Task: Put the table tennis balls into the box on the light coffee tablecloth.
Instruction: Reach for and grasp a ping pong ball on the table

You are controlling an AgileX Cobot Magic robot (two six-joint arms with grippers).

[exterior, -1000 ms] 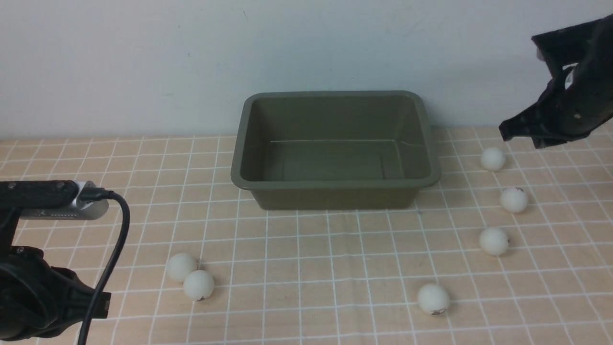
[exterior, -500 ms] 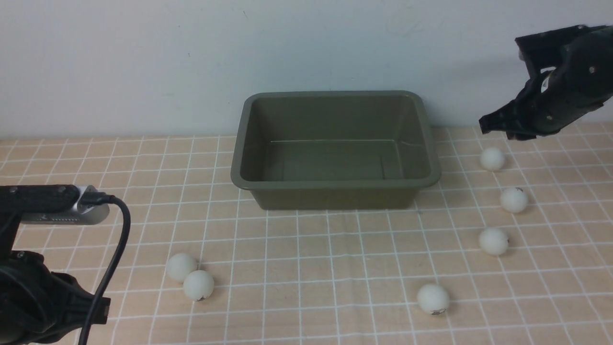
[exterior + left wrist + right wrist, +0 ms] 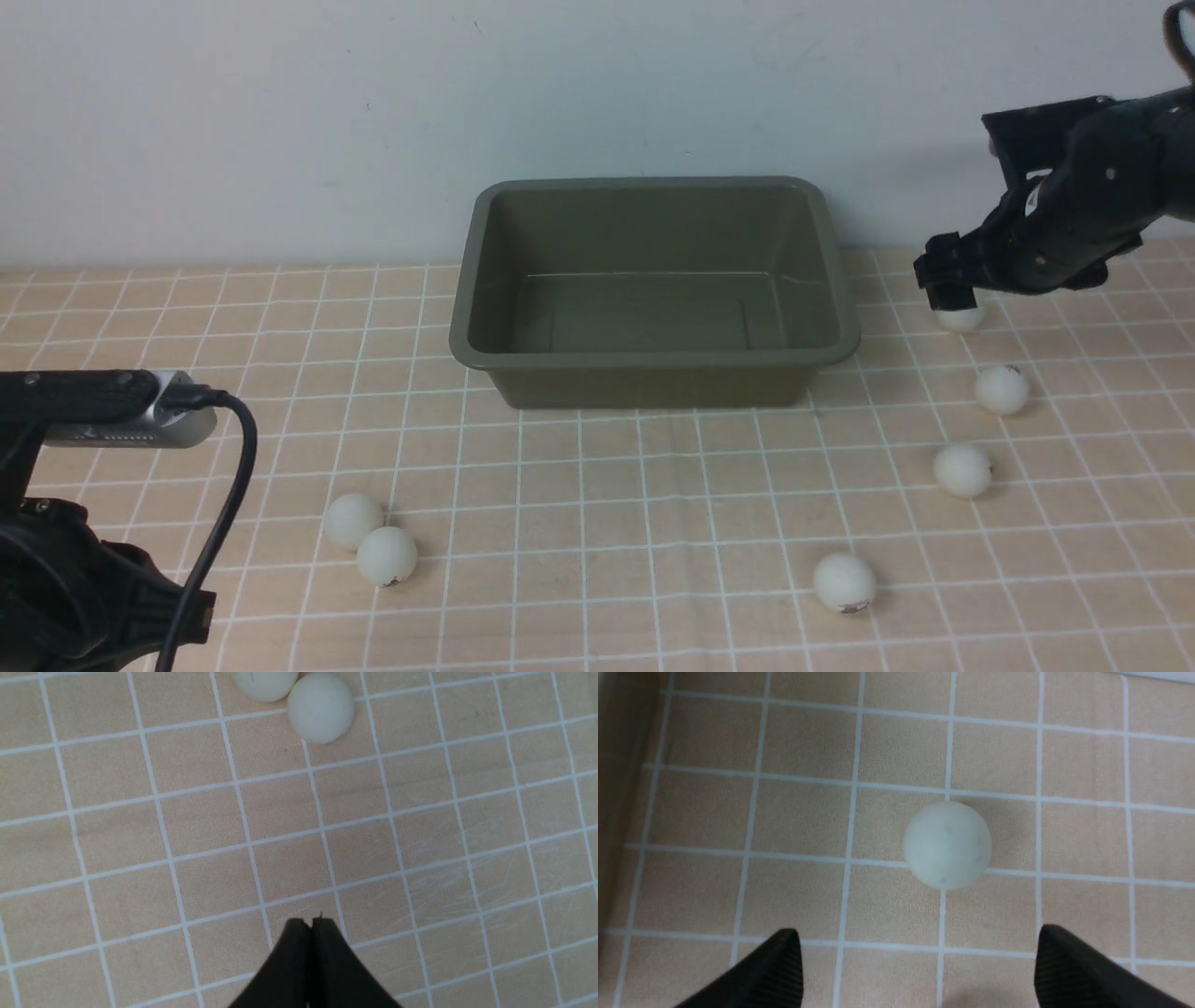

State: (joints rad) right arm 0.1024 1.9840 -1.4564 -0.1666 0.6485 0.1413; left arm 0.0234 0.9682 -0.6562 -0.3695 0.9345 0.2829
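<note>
The olive-green box (image 3: 653,381) stands empty at the back middle of the light coffee tablecloth (image 3: 653,485). Several white table tennis balls lie on the cloth. Two touch at the front left (image 3: 353,520) (image 3: 386,555). One lies at the front right (image 3: 844,582), and three more sit right of the box (image 3: 962,469) (image 3: 1002,389). My right gripper (image 3: 945,282) hangs open just above the farthest right ball (image 3: 962,319). That ball (image 3: 947,844) lies ahead of the spread fingers of the right gripper (image 3: 917,935), untouched. My left gripper (image 3: 308,922) is shut and empty, short of the two touching balls (image 3: 320,707).
A pale wall rises directly behind the box. My left arm (image 3: 75,588) with its wrist camera (image 3: 121,411) and cable fills the front left corner. The box's wall (image 3: 616,788) shows at the edge of the right wrist view.
My right gripper has come down and leftward onto the farthest right ball and has opened from shut. The left arm has shifted slightly; no ball has moved.
</note>
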